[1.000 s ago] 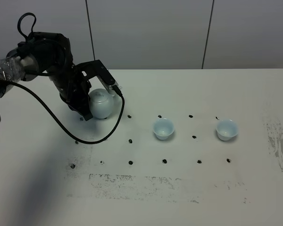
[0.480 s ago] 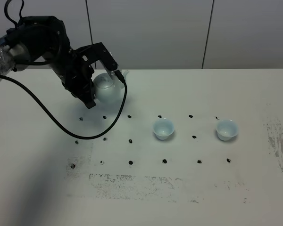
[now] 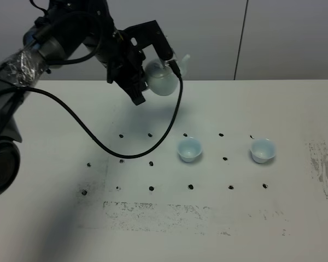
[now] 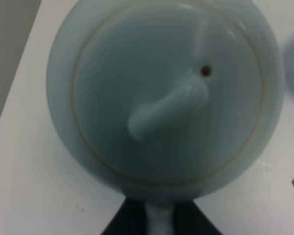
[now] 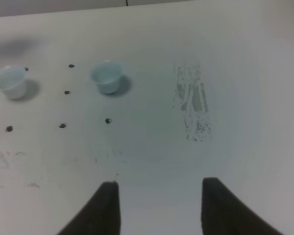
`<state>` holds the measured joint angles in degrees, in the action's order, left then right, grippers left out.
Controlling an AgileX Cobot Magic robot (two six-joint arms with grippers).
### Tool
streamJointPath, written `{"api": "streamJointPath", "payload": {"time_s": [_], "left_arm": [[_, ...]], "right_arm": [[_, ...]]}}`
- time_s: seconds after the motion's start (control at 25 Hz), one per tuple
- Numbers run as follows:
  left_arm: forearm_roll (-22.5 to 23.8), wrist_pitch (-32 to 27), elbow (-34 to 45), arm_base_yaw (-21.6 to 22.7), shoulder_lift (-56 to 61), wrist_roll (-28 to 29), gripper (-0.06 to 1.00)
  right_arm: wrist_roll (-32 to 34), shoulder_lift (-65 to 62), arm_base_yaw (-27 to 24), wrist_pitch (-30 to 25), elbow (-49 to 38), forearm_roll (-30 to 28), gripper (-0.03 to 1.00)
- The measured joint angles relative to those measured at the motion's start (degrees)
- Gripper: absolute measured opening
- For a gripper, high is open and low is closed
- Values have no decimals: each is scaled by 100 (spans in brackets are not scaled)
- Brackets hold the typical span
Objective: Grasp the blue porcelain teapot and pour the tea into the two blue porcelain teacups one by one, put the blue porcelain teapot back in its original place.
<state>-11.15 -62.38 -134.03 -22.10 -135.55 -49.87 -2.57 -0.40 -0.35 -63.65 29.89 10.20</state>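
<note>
A: Left tool (image 3: 151,76)?
B: Clamped tight on the loop handle of the blue porcelain teapot (image 3: 163,82). Holds it in the air, clear of the table (image 3: 218,229), near the far edge and left of the left-hand teacup (image 3: 189,149) and right-hand teacup (image 3: 263,150). Spout aimed right and slightly up.
A: Arm pose?
B: Reaching in from the left, carried high, wrist bent down toward the pot. Black cable (image 3: 128,157) hanging in a loop below.
A: Anything extra from the left wrist view?
B: Looks straight down on the lid (image 4: 166,93): seated, curved knob, small vent hole. Handle pinched between dark jaws.
A: Right tool (image 5: 159,205)?
B: Out of the high view. Seen only from its own wrist: fingers apart, gripping nothing, above the table beside a scuffed patch (image 5: 193,103), well away from both teacups.
A: Teacups?
B: Upright among black dots, well apart. Contents: cannot tell.
</note>
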Motion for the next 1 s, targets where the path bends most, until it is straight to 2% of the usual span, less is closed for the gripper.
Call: {"api": "streamJointPath", "payload": {"time_s": [0.16, 0.28, 0.44, 0.6, 0.76, 1.0], "left_arm": [[13, -51, -716, -289, -468, -54, 8], [141, -26, -959, -484, -690, -316, 8], [160, 83, -980, -699, -806, -953, 8], [175, 441, -980, -826, -821, -1403, 8], [218, 720, -980, -870, -833, -1678, 8], [394, 734, -989, -969, -883, -1862, 8]], "right_arm": [[0, 0, 0, 0, 0, 0, 37], [0, 0, 0, 0, 0, 0, 37], [0, 0, 0, 0, 0, 0, 37], [0, 0, 0, 0, 0, 0, 37], [0, 0, 0, 0, 0, 0, 37], [0, 0, 0, 0, 0, 0, 37]]}}
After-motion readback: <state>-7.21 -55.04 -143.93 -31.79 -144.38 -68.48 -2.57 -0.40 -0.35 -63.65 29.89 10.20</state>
